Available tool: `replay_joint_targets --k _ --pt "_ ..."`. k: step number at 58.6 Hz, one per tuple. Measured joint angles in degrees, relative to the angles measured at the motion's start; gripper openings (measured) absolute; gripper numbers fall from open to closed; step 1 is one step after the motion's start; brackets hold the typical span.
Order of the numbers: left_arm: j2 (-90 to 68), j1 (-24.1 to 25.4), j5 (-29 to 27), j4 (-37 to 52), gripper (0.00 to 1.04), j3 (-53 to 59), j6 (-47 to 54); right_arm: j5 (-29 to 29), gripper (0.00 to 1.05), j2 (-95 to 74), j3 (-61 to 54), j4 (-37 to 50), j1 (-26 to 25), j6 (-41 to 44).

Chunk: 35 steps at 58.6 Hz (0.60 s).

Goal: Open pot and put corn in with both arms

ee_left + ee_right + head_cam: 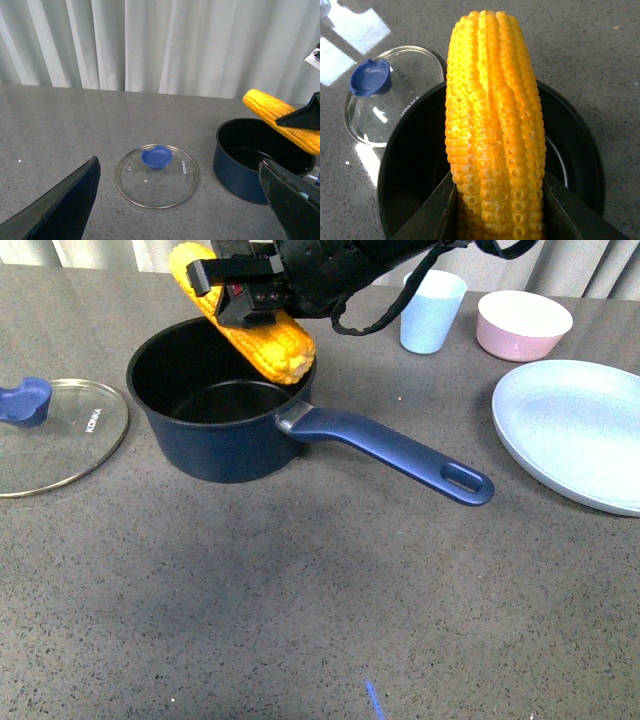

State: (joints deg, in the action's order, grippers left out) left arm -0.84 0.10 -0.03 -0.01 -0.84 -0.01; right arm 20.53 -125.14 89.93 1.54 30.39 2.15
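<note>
The navy pot (215, 445) stands open on the grey table, its black inside empty and its long blue handle (400, 452) pointing front right. Its glass lid (70, 435) with the blue knob (25, 401) lies flat on the table to the left. My right gripper (250, 302) is opening around the yellow corn (262, 335), which is tilted just above the pot's far rim. In the right wrist view the corn (492, 125) sits between the jaws over the pot (415, 175). My left gripper (180, 200) is open and empty, off to the side of the lid (157, 175).
A light blue cup (431, 312) and a pink bowl (523, 325) stand at the back right. A large pale blue plate (585, 435) lies at the right edge. A white curtain (150, 45) hangs behind the table.
</note>
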Motion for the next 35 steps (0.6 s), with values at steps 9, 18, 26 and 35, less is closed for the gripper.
replay_joint_targets --k 9,18,26,35 --pt "0.0 0.0 0.0 0.0 0.96 0.0 0.0 -0.5 0.56 -1.7 2.5 -0.9 1.1 0.0" --pt "0.0 0.0 0.0 0.0 0.96 0.0 0.0 -1.2 0.8 -2.4 3.3 -1.4 1.5 0.0" --pt "0.0 0.0 0.0 0.0 0.96 0.0 0.0 -1.5 0.97 -2.5 3.0 -1.3 1.4 0.0" --pt "0.0 0.0 0.0 0.0 0.96 0.0 0.0 -1.4 0.96 -1.3 0.0 1.2 0.5 -1.2"
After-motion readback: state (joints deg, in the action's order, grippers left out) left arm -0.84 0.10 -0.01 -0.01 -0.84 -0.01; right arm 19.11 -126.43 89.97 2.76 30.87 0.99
